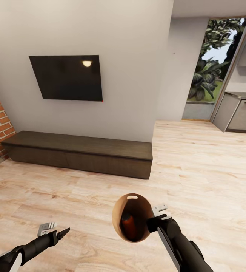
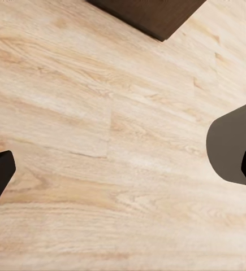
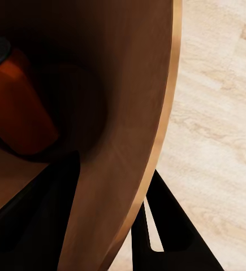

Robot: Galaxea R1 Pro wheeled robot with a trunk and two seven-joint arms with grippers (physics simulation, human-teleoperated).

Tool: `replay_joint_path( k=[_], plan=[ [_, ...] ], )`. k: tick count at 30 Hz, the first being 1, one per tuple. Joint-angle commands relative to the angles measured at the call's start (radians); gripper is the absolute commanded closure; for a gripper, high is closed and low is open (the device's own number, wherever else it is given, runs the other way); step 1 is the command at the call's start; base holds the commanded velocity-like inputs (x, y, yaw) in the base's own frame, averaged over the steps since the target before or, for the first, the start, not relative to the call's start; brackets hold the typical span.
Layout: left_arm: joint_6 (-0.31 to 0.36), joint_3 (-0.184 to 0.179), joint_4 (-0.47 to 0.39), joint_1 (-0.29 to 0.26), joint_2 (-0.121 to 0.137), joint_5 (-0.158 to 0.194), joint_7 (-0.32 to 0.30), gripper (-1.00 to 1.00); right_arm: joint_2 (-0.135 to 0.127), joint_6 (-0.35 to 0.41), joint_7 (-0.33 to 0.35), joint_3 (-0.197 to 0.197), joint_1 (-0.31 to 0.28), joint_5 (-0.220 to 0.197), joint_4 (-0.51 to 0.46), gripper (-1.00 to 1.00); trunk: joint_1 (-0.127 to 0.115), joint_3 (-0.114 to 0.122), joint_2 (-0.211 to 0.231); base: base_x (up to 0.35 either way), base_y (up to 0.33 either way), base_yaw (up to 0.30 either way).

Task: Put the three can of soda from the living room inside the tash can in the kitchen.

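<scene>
Bin (image 1: 134, 211) hangs at six o'clock in the head view, its rim pinched between the right gripper's (image 1: 153, 222) jaws, with one orange can (image 1: 127, 224) visible inside. Left gripper (image 1: 59, 233), at seven o'clock, holds nothing, jaws spread over floor (image 1: 198, 166). One TV (image 1: 67, 77) hangs at ten o'clock above one low cabinet (image 1: 81, 153).

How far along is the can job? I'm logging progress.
One orange soda can lies inside the trash can. The right gripper holds the bin by its rim above the living room floor. Other cans unconfirmed; the kitchen lies ahead.

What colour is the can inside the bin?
Orange, the can lying inside the brown bin; the right wrist view shows it best.
</scene>
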Motion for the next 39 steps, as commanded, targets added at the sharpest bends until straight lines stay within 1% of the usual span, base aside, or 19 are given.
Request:
replay_joint_path(
  k=[1,26,32,39],
  plan=[
    [0.0,0.0,0.0,0.0,0.0,0.0,0.0,-1.0,0.0,-0.001,0.0,0.0,0.0,-0.005,-0.001,1.0,0.0,0.001,0.0,0.0,0.0,0.0],
    [0.0,0.0,0.0,0.0,0.0,0.0,-0.001,-1.0,0.0,-0.001,0.0,0.0,0.0,-0.006,-0.001,1.0,0.0,0.041,0.0,0.0,0.0,0.0],
    [0.0,0.0,0.0,0.0,0.0,0.0,-0.001,-1.0,0.0,-0.001,0.0,0.0,0.0,-0.005,-0.001,1.0,0.0,0.043,0.0,0.0,0.0,0.0],
    [0.0,0.0,0.0,0.0,0.0,0.0,-0.001,-1.0,0.0,-0.001,0.0,0.0,0.0,-0.006,-0.001,1.0,0.0,0.051,0.0,0.0,0.0,0.0]
  ],
)
